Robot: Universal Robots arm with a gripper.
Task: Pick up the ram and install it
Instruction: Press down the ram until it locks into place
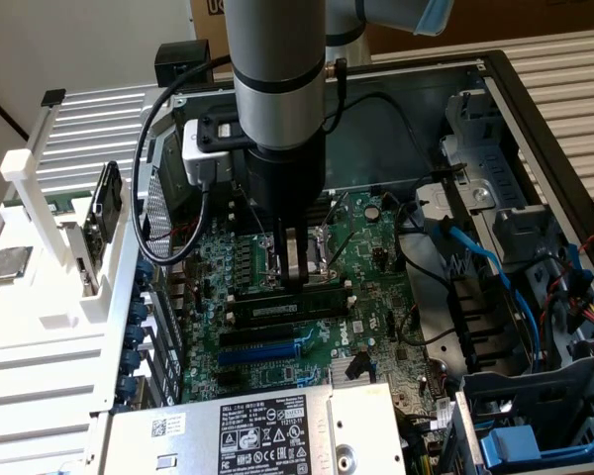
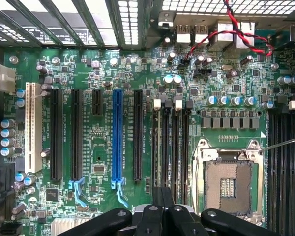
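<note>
The gripper [image 1: 295, 267] stands over the middle of the motherboard [image 1: 376, 252], jaws drawn together and pressing down on the ram [image 1: 289, 304], which lies in the memory slots [image 2: 171, 142] beside the empty CPU socket [image 2: 227, 184]. The seating step looks in hand. To finish, it calls for even downward pressure until the slot's end clips latch

A pale plain wall [image 1: 99, 40] stands behind a white slatted metal surface [image 1: 109, 119], with a brown cardboard box [image 1: 535, 20] at the exterior view's upper right and a white plastic rack [image 1: 49, 297] at its left.
</note>
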